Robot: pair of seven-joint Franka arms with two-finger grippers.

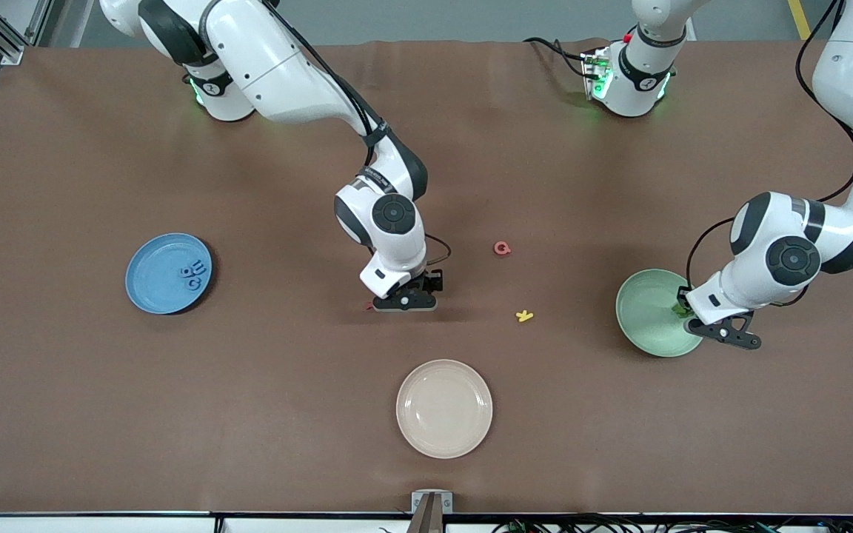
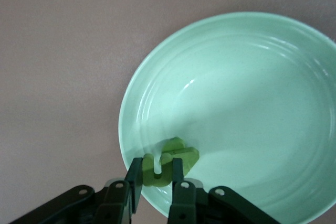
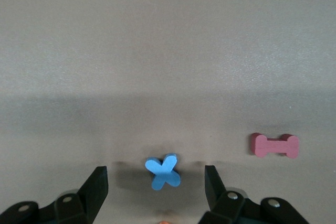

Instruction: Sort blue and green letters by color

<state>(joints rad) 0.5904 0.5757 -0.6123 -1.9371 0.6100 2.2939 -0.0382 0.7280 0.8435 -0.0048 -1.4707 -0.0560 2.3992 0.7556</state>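
A round blue plate [image 1: 156,275] toward the right arm's end of the table holds three flat blue foam letters [image 1: 195,273]. Near the table's middle, the right gripper [image 3: 156,184] is down at the surface, its fingers spread wide around a blue X-shaped letter [image 3: 163,172], a dark red I-shaped letter [image 3: 274,145] lying nearby. The left gripper [image 2: 156,179] pinches an olive-green letter [image 2: 173,159] narrowly over the pale green round plate [image 2: 252,98].
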